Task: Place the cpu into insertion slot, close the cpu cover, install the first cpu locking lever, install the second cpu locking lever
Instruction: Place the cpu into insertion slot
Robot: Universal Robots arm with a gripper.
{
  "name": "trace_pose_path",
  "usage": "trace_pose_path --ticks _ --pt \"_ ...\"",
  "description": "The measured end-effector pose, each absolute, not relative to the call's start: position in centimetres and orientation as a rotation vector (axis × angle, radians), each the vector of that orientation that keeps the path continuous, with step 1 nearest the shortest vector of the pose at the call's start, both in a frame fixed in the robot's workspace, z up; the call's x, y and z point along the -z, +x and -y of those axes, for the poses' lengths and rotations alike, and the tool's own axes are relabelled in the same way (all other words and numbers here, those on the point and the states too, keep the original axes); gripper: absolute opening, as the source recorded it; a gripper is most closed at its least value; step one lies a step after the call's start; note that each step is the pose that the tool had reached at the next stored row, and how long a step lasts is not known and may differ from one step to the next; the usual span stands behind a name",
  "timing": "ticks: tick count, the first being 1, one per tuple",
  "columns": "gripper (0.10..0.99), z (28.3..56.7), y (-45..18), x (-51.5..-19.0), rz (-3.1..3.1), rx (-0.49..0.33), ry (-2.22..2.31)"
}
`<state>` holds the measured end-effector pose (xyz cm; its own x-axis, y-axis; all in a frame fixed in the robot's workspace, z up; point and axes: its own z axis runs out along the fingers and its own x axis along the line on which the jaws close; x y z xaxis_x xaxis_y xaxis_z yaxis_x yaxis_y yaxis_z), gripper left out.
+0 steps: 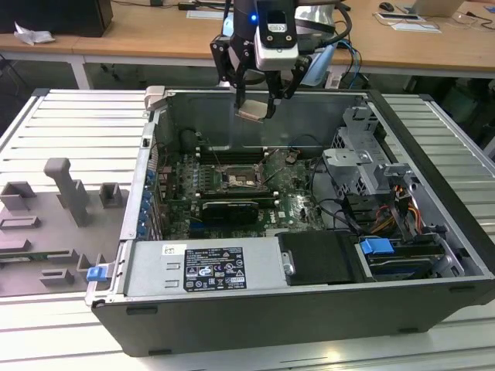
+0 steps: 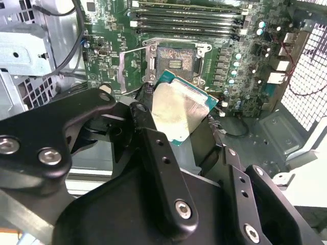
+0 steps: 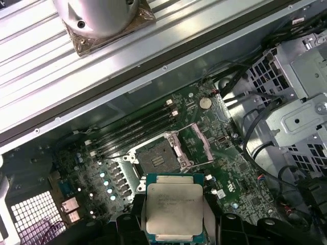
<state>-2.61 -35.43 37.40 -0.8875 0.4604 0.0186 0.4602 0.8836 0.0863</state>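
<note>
The gripper [image 2: 180,118] sits closest to the lens in the second wrist view, where its black finger links take up the foreground. Its fingers are clamped on the cpu [image 2: 173,109] at two opposite edges.

In the exterior view the chip hangs in the upper middle of the frame, level with the far wall of the computer case [image 1: 309,328] and well above the board. It looks slightly tilted there. The insertion slot [image 1: 236,179] lies lower, near the centre of the frame, and it is empty, its dark centre bare in both wrist views. The cpu cover [image 3: 197,147] stands swung open beside the slot, so the board shows through its window.

I judge the chip to be light, thin and stiff. Its smooth metal face is likely slippery, and its underside and the socket contacts are probably easy to damage. The bare green edges, where the fingers grip now, look like the right place to hold it. A gentle, level seat would suit it better than any push.

The open case holds the green motherboard [image 1: 298,207], with the memory slots [image 3: 135,130] just beside the socket. A black graphics card [image 1: 228,209] lies below centre. A labelled power supply [image 1: 205,267] runs along the lower wall, and a metal drive cage [image 1: 360,158] with loose cables fills the exterior view's right.
</note>
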Motion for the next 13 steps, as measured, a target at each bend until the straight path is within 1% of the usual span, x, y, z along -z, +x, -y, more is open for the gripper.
trace_pose_path --ticks 13 --pt "0.537 35.42 -2.61 -37.37 -2.997 -0.137 0.908"
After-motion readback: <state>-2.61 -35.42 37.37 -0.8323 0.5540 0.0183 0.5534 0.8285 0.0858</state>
